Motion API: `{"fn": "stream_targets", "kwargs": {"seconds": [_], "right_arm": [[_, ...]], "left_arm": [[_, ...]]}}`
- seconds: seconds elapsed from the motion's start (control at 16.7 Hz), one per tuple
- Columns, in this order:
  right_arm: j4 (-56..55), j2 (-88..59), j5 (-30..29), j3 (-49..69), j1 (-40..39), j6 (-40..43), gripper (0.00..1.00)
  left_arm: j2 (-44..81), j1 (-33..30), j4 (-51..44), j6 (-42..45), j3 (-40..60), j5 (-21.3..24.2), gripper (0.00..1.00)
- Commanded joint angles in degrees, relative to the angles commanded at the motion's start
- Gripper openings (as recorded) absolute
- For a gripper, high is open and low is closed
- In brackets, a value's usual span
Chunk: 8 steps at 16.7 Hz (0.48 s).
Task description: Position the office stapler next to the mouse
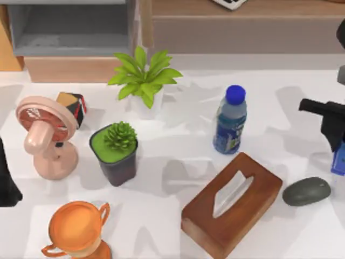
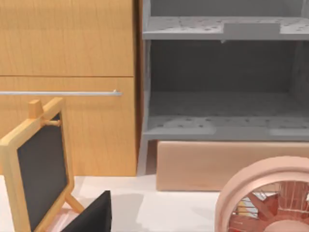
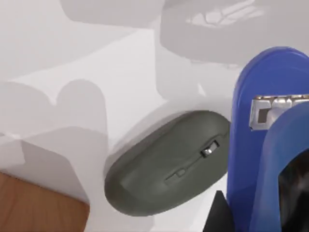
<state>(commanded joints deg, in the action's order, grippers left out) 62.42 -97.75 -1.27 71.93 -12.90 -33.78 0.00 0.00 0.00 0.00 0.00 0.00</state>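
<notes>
The office stapler [image 1: 339, 161], a small bright-blue block, hangs at the table's right edge just above and to the right of the mouse [image 1: 306, 191]. My right gripper [image 1: 335, 145] is shut on it from above. In the right wrist view the stapler [image 3: 251, 125] fills the near side, its metal strip showing, with a dark fingertip [image 3: 218, 215] beside it. The dark grey-green oval mouse [image 3: 169, 162] lies close beside it on the white table. My left arm [image 1: 6, 183] stays parked at the left edge.
A wooden tissue box [image 1: 232, 202] lies just left of the mouse. A blue-capped bottle [image 1: 230, 121] stands behind it. A potted succulent [image 1: 116, 151], a leafy plant [image 1: 143, 75], a pink fan [image 1: 46, 135] and an orange trophy cup [image 1: 78, 229] take up the left half.
</notes>
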Motion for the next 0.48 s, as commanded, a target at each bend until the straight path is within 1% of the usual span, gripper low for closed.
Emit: {"fn": "stream_targets", "kwargs": {"seconds": [0.24,0.48], "right_arm": [[4.14,-12.92,-0.86,15.75,-0.61,5.98,0.00],[5.45,-25.16,-1.14,28.59,-0.87,13.80,0.00]], "left_arm": [[0.00,0.00,0.00,0.00,0.00,0.00,1.00],[0.00,0.00,0.00,0.00,0.00,0.00,1.00]]}}
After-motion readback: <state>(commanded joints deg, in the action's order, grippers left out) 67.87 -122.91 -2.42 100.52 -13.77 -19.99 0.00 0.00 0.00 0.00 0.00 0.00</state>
